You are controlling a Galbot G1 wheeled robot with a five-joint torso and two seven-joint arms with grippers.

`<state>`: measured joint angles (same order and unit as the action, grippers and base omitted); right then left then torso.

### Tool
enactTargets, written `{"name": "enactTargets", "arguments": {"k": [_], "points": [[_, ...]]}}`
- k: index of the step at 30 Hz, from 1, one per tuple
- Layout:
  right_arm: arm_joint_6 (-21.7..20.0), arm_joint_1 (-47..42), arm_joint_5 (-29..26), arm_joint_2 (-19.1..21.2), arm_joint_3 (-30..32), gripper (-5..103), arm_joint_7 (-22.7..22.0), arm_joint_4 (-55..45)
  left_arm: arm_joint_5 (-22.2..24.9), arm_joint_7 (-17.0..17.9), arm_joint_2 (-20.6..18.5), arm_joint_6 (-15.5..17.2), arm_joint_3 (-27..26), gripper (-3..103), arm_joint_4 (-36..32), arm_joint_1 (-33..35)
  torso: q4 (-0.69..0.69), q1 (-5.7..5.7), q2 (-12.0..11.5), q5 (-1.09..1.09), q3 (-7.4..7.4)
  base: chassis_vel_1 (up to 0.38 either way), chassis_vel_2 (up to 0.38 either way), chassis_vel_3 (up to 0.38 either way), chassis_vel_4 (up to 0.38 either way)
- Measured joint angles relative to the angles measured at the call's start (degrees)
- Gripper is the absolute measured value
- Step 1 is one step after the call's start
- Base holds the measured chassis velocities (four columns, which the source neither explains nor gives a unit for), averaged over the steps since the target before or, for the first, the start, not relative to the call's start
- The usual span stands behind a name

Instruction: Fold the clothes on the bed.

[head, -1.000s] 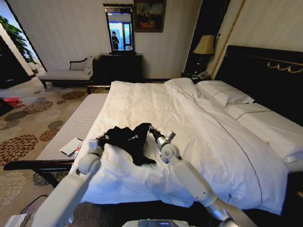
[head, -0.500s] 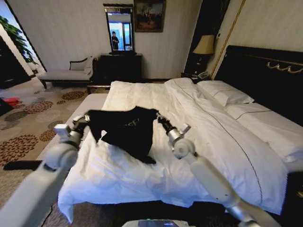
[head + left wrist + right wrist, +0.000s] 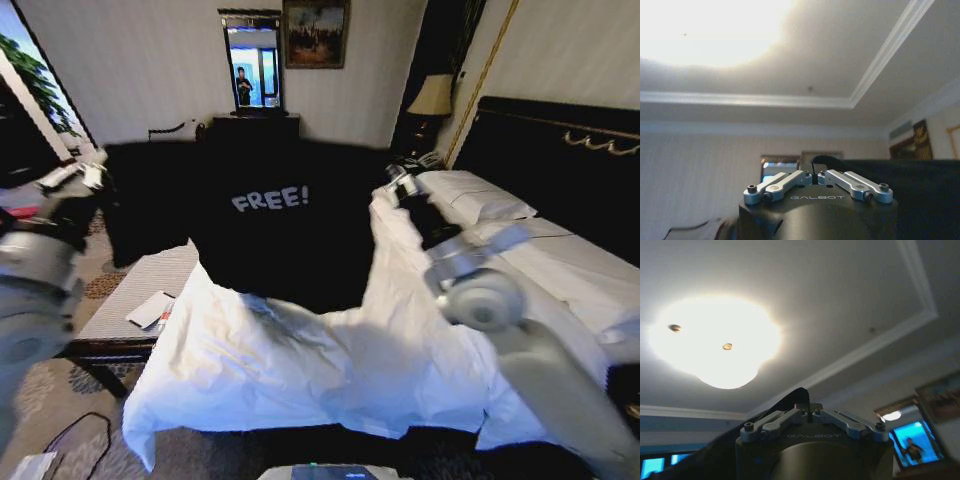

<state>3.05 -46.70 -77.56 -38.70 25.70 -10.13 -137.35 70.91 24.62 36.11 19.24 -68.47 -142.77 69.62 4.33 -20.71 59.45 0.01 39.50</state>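
The bed (image 3: 560,260) fills the head view from six o'clock out toward three, its white duvet (image 3: 300,370) bunched into a ridge at the near end and the dark headboard (image 3: 560,150) at two o'clock. Above it, at the centre and reaching to ten o'clock, the black T-shirt (image 3: 270,220) hangs spread wide in the air, chest forward — the white "FREE!" lettering reads plainly. The left gripper (image 3: 75,178) is raised at nine o'clock and pinched tight on one top corner of the cloth; the right gripper (image 3: 398,183), at one o'clock, is clamped on the other corner. A bench (image 3: 150,280) at eight o'clock carries small flat papers (image 3: 152,310).
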Motion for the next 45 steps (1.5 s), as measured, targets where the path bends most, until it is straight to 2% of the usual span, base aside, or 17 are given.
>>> {"name": "enactTargets", "arguments": {"k": [5, 8, 11, 15, 19, 21, 24, 26, 27, 29, 30, 32, 33, 35, 37, 39, 45], "points": [[-0.5, -5.7, -2.2, 2.4, 8.5, 0, -1.3, -6.5, 6.6, 0.4, 0.0, 1.1, -7.6, 0, -1.1, 2.7, 0.02, 0.01, 0.0, -0.02, -0.01, 0.0, 0.0, 0.0, 0.0], [-1.3, -8.4, -2.7, 2.6, 11.5, 0, -2.2, -6.8, 7.8, 0.3, 0.0, 1.3, -10.4, 0, -1.1, 4.7, -0.02, 0.01, 0.0, -0.02, 0.0, 0.0, 0.0, 0.0, 0.0], [-2.3, -12.5, -2.6, 2.4, 14.6, 0, -3.4, -6.7, 8.0, -0.2, 0.6, 1.4, -13.0, 0, -1.1, 7.6, -0.01, 0.0, 0.0, -0.01, 0.0, 0.0, 0.0, 0.0, 0.0], [-3.1, -18.9, 2.8, 0.9, 15.7, 0, -4.0, -6.6, 5.6, -1.3, 3.0, 1.5, -13.0, 0, -0.9, 11.6, 0.0, 0.0, 0.0, 0.01, 0.01, 0.0, 0.0, 0.0, 0.0], [-6.0, -20.3, 1.7, -1.4, 11.4, 0, -7.1, -6.2, -2.4, -1.4, 5.8, 2.9, -2.5, 0, -0.6, 12.0, 0.01, 0.01, 0.0, -0.02, 0.0, 0.0, 0.0, 0.0, 0.0], [-6.7, -19.9, 1.8, -1.8, 9.8, 0, -7.8, -6.2, -4.0, -1.7, 6.4, 3.6, -0.5, 0, -0.5, 12.2, 0.03, 0.0, 0.0, -0.03, 0.01, 0.0, 0.0, 0.0, 0.0], [-10.6, -16.4, 2.0, -3.0, 1.0, 0, -12.7, -2.3, -7.5, -3.0, 7.3, 6.9, 7.0, 0, -0.5, 13.0, -0.03, 0.0, 0.0, -0.04, 0.01, 0.0, 0.0, 0.0, 0.0], [-11.3, -15.5, 1.7, -3.3, -0.9, 0, -13.8, -0.4, -7.6, -3.0, 7.1, 7.5, 8.7, 0, -0.5, 12.8, -0.04, 0.0, 0.0, -0.03, 0.01, 0.0, 0.0, 0.0, 0.0], [-12.5, -13.3, 0.6, -4.3, -5.8, 0, -15.7, 4.1, -8.1, -3.1, 6.1, 8.6, 13.1, 0, 0.5, 11.4, -0.04, 0.0, 0.0, 0.01, 0.01, 0.0, 0.0, 0.0, 0.0], [-13.6, -9.4, 0.3, -6.4, -13.5, 0, -17.1, 11.9, -11.0, -3.3, 4.3, 9.3, 20.4, 0, 5.7, 8.5, 0.02, 0.0, 0.0, 0.0, 0.01, 0.0, 0.0, 0.0, 0.0], [-13.6, -9.4, 0.3, -6.4, -13.5, 0, -17.1, 11.9, -11.0, -3.3, 4.3, 9.3, 20.4, 0, 5.7, 8.5, 0.02, 0.0, 0.0, 0.0, 0.01, 0.0, 0.0, 0.0, 0.0], [-13.7, -6.3, 1.6, -8.5, -18.8, 0, -17.1, 18.2, -14.4, -3.9, 3.5, 9.0, 26.5, 0, 11.5, 5.1, 0.01, -0.01, 0.0, 0.03, 0.02, 0.0, 0.0, 0.0, 0.0], [-13.5, -2.7, 3.4, -10.8, -23.2, 0, -16.7, 24.9, -17.7, -4.4, 3.7, 8.4, 33.3, 0, 17.7, 0.7, -0.02, -0.02, 0.0, 0.0, 0.03, 0.0, 0.0, 0.0, 0.0], [-12.9, 0.9, 4.8, -13.2, -26.2, 0, -16.0, 30.4, -20.5, -4.7, 5.5, 7.7, 39.7, 0, 24.6, -4.8, -0.01, -0.03, 0.0, -0.04, 0.04, 0.0, 0.0, 0.0, 0.0], [-12.5, 2.5, 5.4, -14.2, -27.4, 0, -15.6, 32.6, -21.3, -4.7, 6.6, 7.5, 42.1, 0, 27.2, -7.2, -0.02, -0.04, 0.0, -0.05, 0.04, 0.0, 0.0, 0.0, 0.0], [-11.5, 6.3, 6.5, -16.8, -29.5, 0, -14.6, 38.6, -22.5, -4.1, 10.4, 7.0, 47.1, 0, 33.3, -13.0, -0.02, -0.04, 0.0, -0.03, 0.04, 0.0, 0.0, 0.0, 0.0], [-9.7, 10.8, 8.8, -20.2, -30.9, 0, -11.7, 48.3, -25.2, -3.9, 16.8, 5.7, 54.4, 0, 43.9, -22.6, 0.02, -0.02, 0.0, -0.01, 0.02, 0.0, 0.0, 0.0, 0.0]]}}
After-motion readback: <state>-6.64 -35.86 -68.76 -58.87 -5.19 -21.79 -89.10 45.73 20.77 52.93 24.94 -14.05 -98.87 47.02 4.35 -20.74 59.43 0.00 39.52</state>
